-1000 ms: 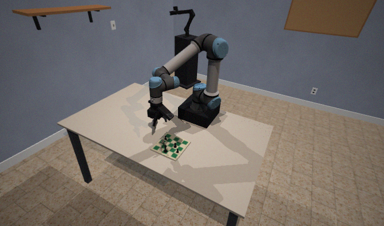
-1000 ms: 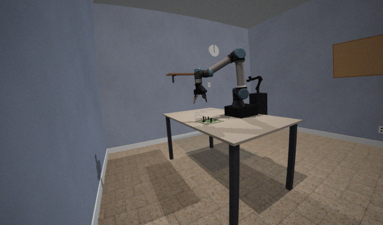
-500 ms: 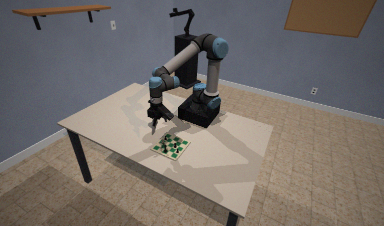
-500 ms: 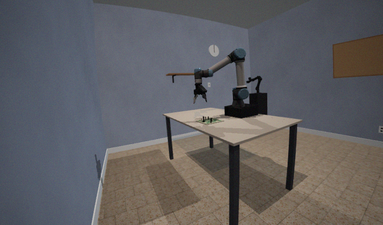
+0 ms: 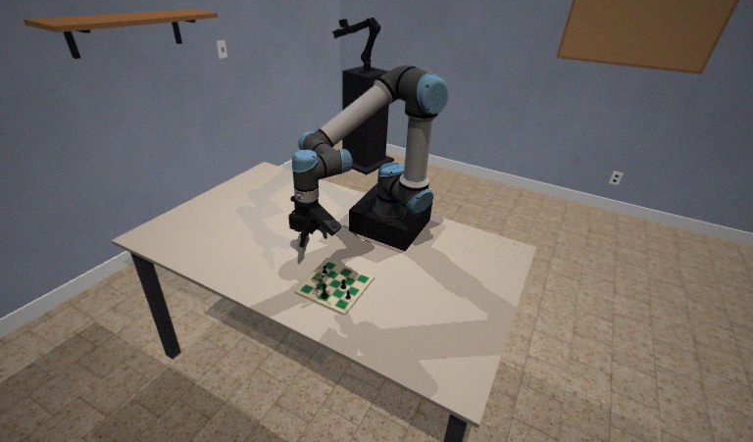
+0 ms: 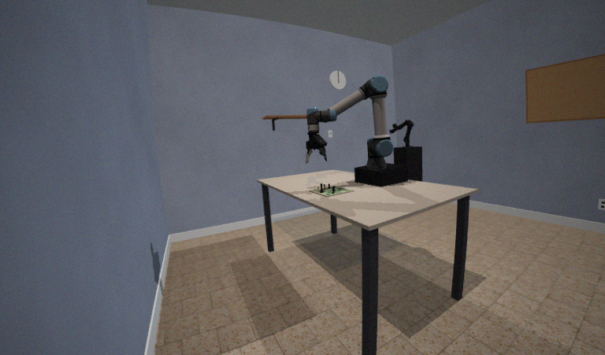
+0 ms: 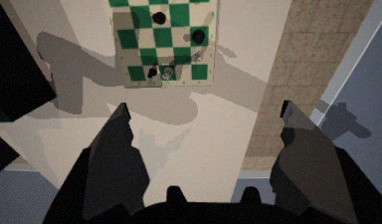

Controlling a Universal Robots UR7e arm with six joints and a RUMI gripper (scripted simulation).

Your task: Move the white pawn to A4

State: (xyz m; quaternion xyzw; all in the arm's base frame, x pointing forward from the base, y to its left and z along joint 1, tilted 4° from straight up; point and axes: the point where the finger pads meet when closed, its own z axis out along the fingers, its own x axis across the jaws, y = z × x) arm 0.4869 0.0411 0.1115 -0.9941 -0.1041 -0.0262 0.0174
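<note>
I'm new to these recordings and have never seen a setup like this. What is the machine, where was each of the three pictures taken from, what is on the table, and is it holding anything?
The machine is a single jointed robot arm bolted to a black base on a table. At its end is a two-fingered claw. One picture looks down from high in the room, one looks from the side across the floor, and one comes from a camera on the wrist, looking past the two dark fingers. On the table lies a small green and white chessboard with a few pieces, mostly black, and a pale one near the board's edge closest to the claw. The claw hangs in the air well above the table, to one side of the board, wide open and holding nothing.
</note>
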